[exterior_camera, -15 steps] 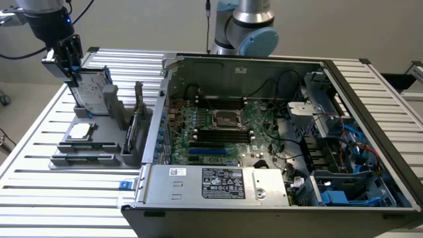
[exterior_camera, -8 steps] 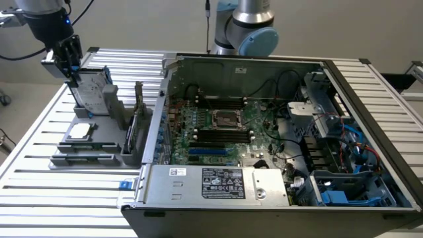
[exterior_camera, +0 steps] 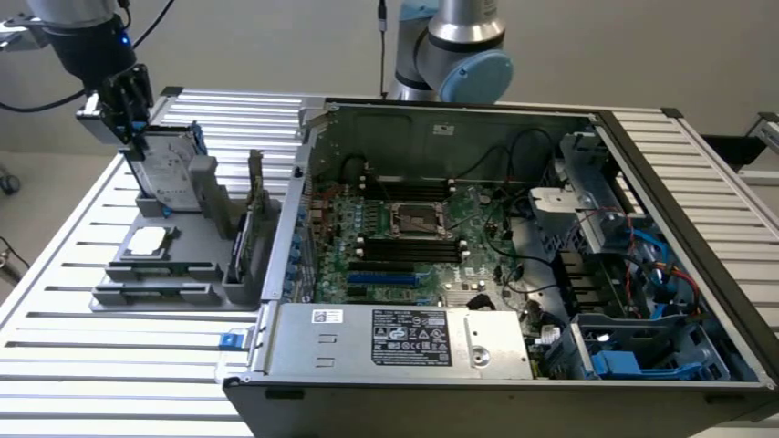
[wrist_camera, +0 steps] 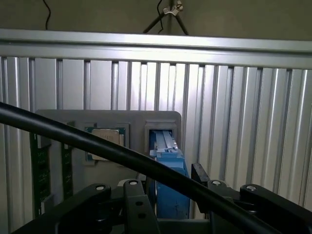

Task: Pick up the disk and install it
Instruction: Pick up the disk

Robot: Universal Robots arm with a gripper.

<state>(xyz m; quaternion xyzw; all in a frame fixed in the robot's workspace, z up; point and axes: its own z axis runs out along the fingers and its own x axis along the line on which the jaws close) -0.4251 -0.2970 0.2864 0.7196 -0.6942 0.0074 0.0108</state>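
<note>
In the exterior view, at about ten o'clock, the gripper (exterior_camera: 131,135) hung from above over a grey holder (exterior_camera: 134,294) that lay on the slatted metal table (exterior_camera: 73,365). The disk (exterior_camera: 173,169) stood upright on its edge in a slot at the far end of this holder, with its silver face and blue frame visible, and the gripper was at its upper edge. The wrist view showed this from closer. The black fingers (wrist_camera: 139,207) were spread apart, one on each side of the blue edge of the disk (wrist_camera: 168,165), so the gripper (wrist_camera: 169,190) straddled it. Whether the fingers touched the frame, I could not tell. A thick black cable (wrist_camera: 97,141) crossed in front of that camera. In the exterior view, toward six o'clock from the disk, a small square chip (exterior_camera: 148,240) lay flat in the holder. At three o'clock from the disk a narrow card (exterior_camera: 255,196) stood upright at the holder's edge. Further toward three o'clock the open computer case (exterior_camera: 378,137) took the middle, with a green board (exterior_camera: 402,246) on its floor and a silver box (exterior_camera: 402,338) with a label at six o'clock from the board. At twelve o'clock, behind the case, rose the arm (exterior_camera: 457,46) with its light blue joint cap. At about four o'clock, blue plastic parts (exterior_camera: 633,360) sat in the corner of the case.
</note>
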